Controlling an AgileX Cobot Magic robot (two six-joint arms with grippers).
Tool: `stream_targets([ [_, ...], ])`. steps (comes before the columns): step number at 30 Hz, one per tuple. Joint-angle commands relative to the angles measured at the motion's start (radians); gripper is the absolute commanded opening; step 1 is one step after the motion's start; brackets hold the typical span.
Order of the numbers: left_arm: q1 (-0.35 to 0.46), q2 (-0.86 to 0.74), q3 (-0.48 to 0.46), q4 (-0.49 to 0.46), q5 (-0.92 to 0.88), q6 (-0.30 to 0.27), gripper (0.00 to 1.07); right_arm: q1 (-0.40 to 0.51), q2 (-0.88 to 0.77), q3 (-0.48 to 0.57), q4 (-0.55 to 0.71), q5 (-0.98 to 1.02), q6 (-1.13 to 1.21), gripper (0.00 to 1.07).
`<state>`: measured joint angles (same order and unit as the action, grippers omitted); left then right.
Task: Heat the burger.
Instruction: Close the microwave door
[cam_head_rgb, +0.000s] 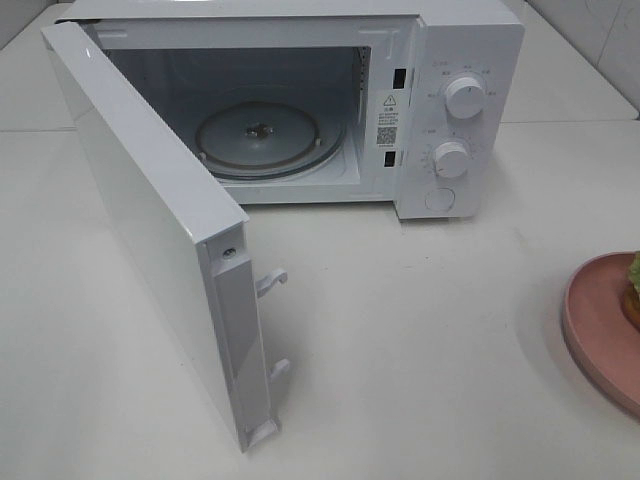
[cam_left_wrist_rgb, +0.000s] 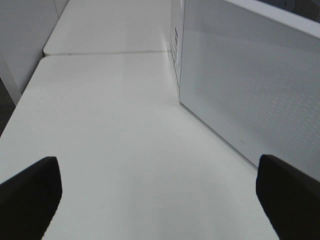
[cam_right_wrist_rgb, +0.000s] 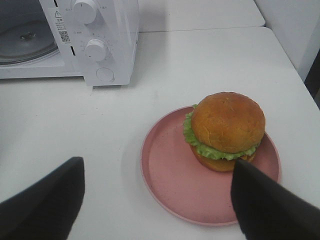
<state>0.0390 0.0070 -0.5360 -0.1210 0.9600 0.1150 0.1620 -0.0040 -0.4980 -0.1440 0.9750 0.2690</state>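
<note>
Right wrist: glossy round burger (cam_right_wrist_rgb: 227, 131), smooth pink plate (cam_right_wrist_rgb: 167, 170), tool (cam_right_wrist_rgb: 157, 200) spread wide.

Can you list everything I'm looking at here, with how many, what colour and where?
microwave: one, white, at the back of the table, empty inside
microwave door: one, white, swung wide open toward the front left
glass turntable: one, clear, on the microwave floor
knobs: two, white, one above the other on the control panel, with a round button below
plate: one, pink, on the table to the right of the microwave
burger: one, golden-brown bun with green lettuce, on the plate
table: one, white
left gripper: one, black, open, over bare table beside the door
right gripper: one, black, open, above the plate
</note>
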Motion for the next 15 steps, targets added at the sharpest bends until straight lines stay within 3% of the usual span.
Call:
stream_targets([
  [1, 0.002, 0.025, -0.008, 0.014, -0.095, -0.009, 0.95, -0.003, -0.027, 0.001, 0.001, -0.005, -0.008, 0.76],
  [5, 0.002, 0.089, -0.008, 0.036, -0.221, -0.010, 0.85, -0.003, -0.027, 0.001, 0.001, -0.005, -0.008, 0.76],
  [6, 0.002, 0.133, -0.008, 0.040, -0.282, -0.009, 0.76, -0.003, -0.027, 0.001, 0.001, -0.005, -0.008, 0.76],
  [8, 0.002, 0.158, -0.008, 0.041, -0.303, -0.009, 0.71, -0.003, -0.027, 0.001, 0.001, -0.005, -0.008, 0.76],
  [9, 0.002, 0.205, -0.008, 0.041, -0.352, -0.009, 0.59, -0.003, -0.027, 0.001, 0.001, -0.005, -0.008, 0.76],
  [10, 0.002, 0.205, -0.008, 0.041, -0.352, -0.009, 0.59, -0.003, -0.027, 0.001, 0.001, -0.005, -0.008, 0.76],
  [11, 0.002, 0.257, -0.008, 0.041, -0.401, -0.010, 0.44, -0.003, -0.027, 0.001, 0.001, -0.005, -0.008, 0.76],
  [14, 0.002, 0.288, -0.008, 0.041, -0.429, -0.010, 0.35, -0.003, -0.027, 0.001, 0.001, -0.005, -0.008, 0.76],
  [15, 0.002, 0.351, -0.008, 0.039, -0.479, -0.010, 0.19, -0.002, -0.027, 0.001, 0.001, -0.005, -0.008, 0.76],
])
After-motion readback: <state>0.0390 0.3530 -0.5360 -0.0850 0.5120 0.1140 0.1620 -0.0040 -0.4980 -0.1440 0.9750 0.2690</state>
